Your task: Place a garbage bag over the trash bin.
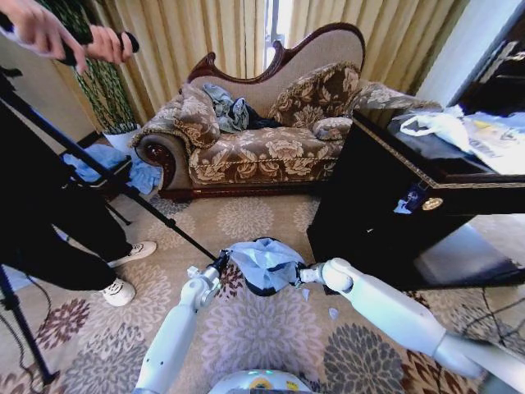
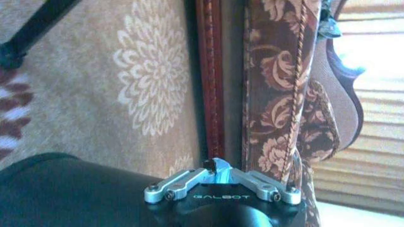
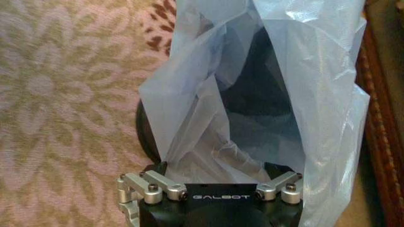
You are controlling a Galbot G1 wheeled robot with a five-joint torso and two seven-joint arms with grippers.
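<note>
Trash bin (image 1: pixel 264 286) on floral carpet (image 1: pixel 246 336) in front of sofa (image 1: pixel 262 148), garbage bag (image 1: pixel 264 261) bunched over its top. Right pincer (image 1: pixel 303 276) at bin's right side, open at bag edge, plastic rising in front of its jaws. Left pincer (image 1: pixel 220 264) at bin's left rim, pressed together, a bit of plastic visible in it.

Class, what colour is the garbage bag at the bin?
Pale translucent blue-white garbage bag, seen best in the right wrist view.
</note>
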